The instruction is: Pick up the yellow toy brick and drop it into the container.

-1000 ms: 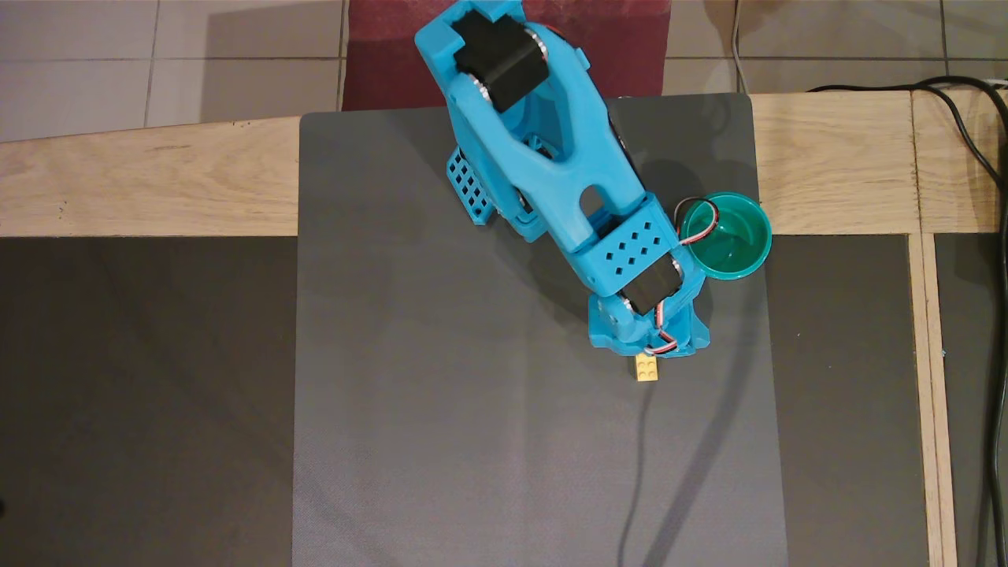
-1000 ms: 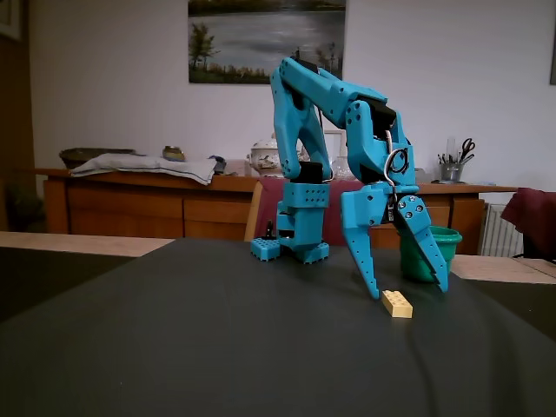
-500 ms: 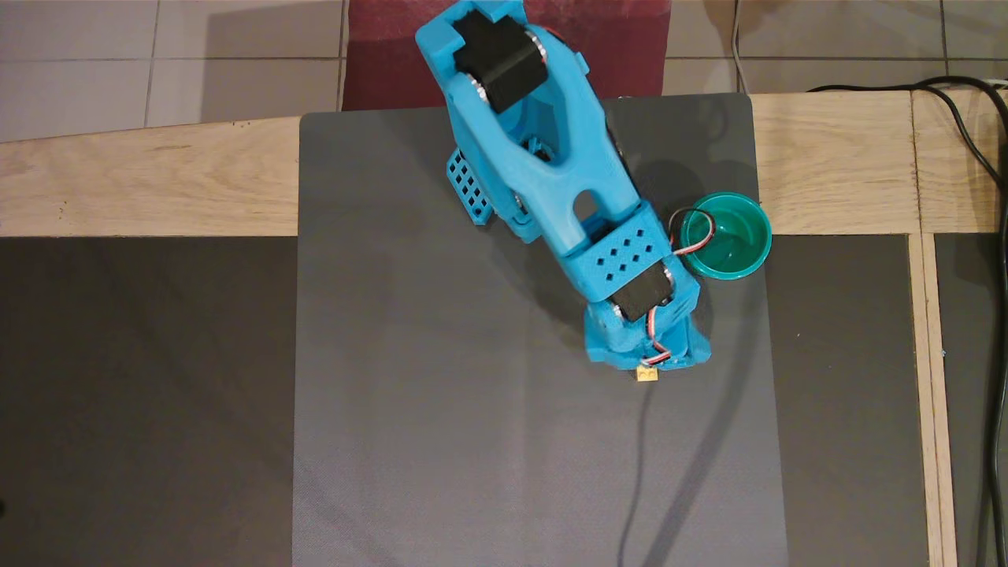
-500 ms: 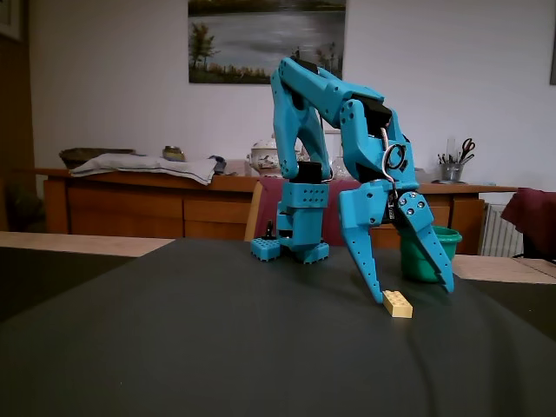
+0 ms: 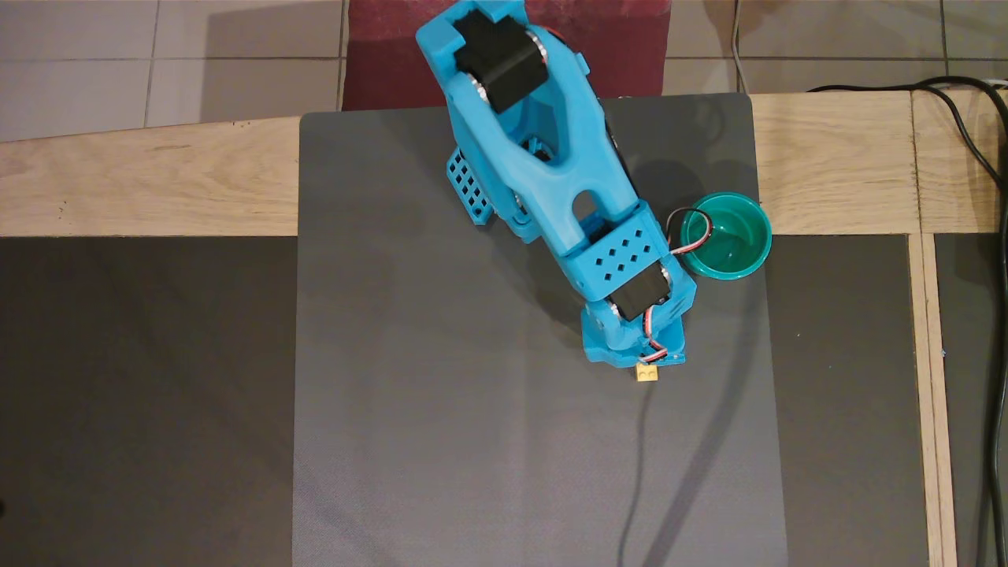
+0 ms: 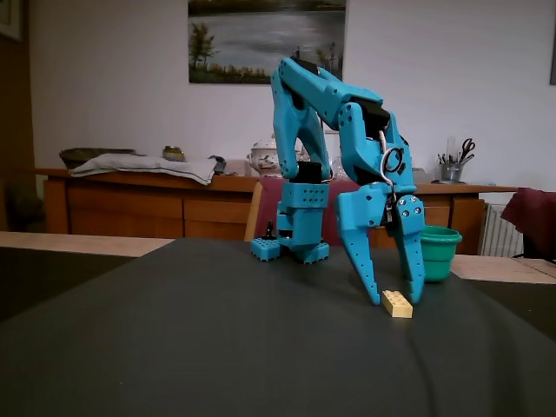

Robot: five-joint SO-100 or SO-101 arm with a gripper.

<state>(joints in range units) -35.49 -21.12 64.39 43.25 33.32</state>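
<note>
The gripper (image 6: 395,300) has narrowed around the yellow toy brick (image 6: 397,303), fingertips down at the counter (image 6: 217,347). It hasn't clamped yet; the grasp looks imminent.

**Colours on the counter**

The arm (image 6: 334,139) is showing bright blue with black motor blocks and red-white wires. The brick (image 6: 397,303) is showing yellow, and the cup (image 5: 725,235) glossy teal-green. The mat (image 5: 441,441) is showing plain grey over a counter (image 5: 142,185) of pale wood grain and dark panels.
</note>
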